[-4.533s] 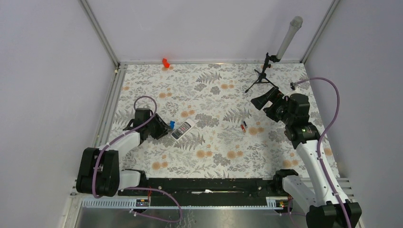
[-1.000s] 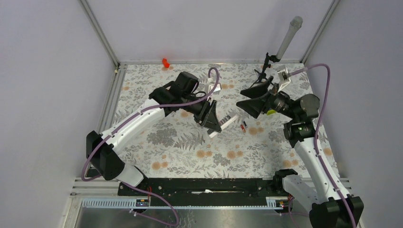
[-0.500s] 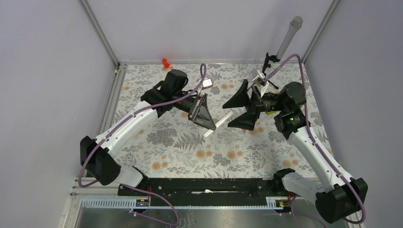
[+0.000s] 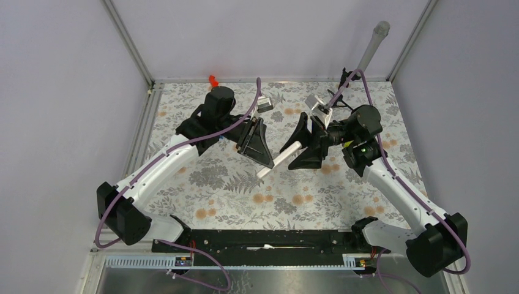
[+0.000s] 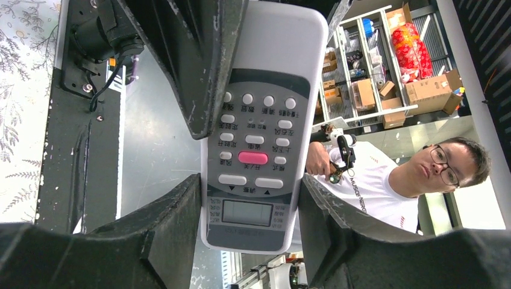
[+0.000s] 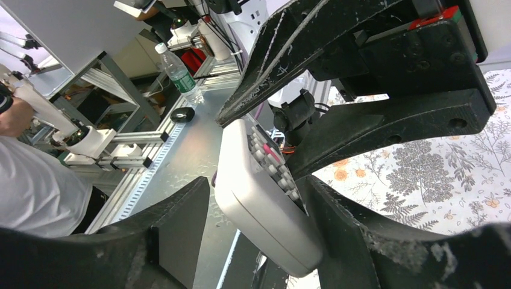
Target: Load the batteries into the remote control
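Nearest to my bases the flowered table (image 4: 245,202) lies bare of anything I need; the work is up in the air above its middle, where the remote control (image 4: 280,159) hangs slantwise between my two wrists; my left claw (image 5: 248,186) is clamped narrow on the display end, one finger on each long white edge, the button face turned toward that wrist's camera; my right claw (image 6: 256,180) straddles the other end, a finger on each side, but a sliver of background shows beside one finger, so I cannot tell whether it grips or only flanks; I judge this to be a two-handed regrip to bring the battery bay to hand, and the back of the handset shows in no view; to do it well I should press the right fingers onto the plain side edges, clear of the keys, feel them bite before the left lets go, and release slowly with the handset low over the table so a slip costs little; twisting with both claws tight would strain the case; the batteries I cannot see anywhere just now; farther back a red piece (image 4: 213,80) sits by the rear rail and a grey tube (image 4: 374,43) leans in the far corner.
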